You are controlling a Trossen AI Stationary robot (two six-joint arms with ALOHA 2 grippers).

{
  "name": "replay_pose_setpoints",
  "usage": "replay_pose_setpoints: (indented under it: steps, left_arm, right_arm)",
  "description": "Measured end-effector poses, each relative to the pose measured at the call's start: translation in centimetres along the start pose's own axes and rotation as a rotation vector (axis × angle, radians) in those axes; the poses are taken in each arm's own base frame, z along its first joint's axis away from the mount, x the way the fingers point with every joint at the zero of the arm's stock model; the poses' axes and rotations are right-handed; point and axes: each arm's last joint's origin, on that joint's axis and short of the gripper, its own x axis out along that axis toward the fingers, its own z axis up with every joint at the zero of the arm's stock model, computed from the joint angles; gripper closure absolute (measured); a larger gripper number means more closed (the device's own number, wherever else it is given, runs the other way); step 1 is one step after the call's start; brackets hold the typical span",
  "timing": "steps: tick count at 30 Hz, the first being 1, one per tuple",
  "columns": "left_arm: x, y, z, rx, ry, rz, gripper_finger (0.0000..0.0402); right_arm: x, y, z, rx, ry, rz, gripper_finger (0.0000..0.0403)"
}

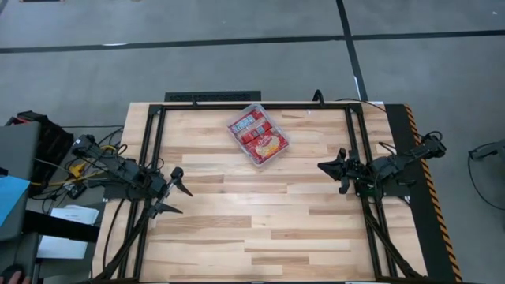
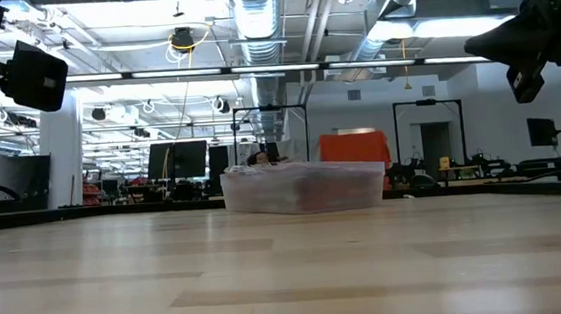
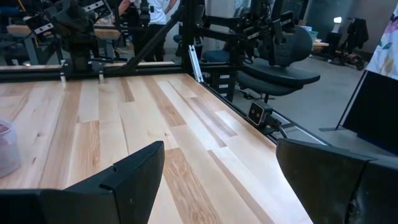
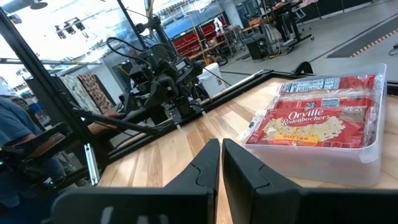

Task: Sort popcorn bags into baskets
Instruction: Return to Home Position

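While bags (image 4: pixel 311 124) fill tub (image 4: pixel 339 160) | left gripper (image 3: pixel 221 148) fingers wide apart, empty | right gripper (image 4: pixel 221 146) fingers pressed together, empty

I record, upper centre of the high view: bags (image 1: pixel 258 134) red, white label panels, yellow popcorn print. Tub (image 4: pixel 323 160) clear. Table (image 1: pixel 237 229) pale wood planks. Right edge stripe (image 1: pixel 430 181) yellow-black. My right gripper (image 4: pixel 221 144) black.

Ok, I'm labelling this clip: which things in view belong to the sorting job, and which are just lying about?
Job: popcorn bags, lying in the clear tub; left gripper, open; right gripper, shut.
Lying about: office chair; white papers beside the table; cables.
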Motion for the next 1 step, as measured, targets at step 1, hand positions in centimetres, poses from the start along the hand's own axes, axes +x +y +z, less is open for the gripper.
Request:
replay_pose_setpoints:
  steps: [1]
  left_arm:
    - [0.00,0.00,0.00,0.000,0.000,0.000,0.0102]
  right_arm:
    - [0.00,0.00,0.00,0.000,0.000,0.000,0.0358]
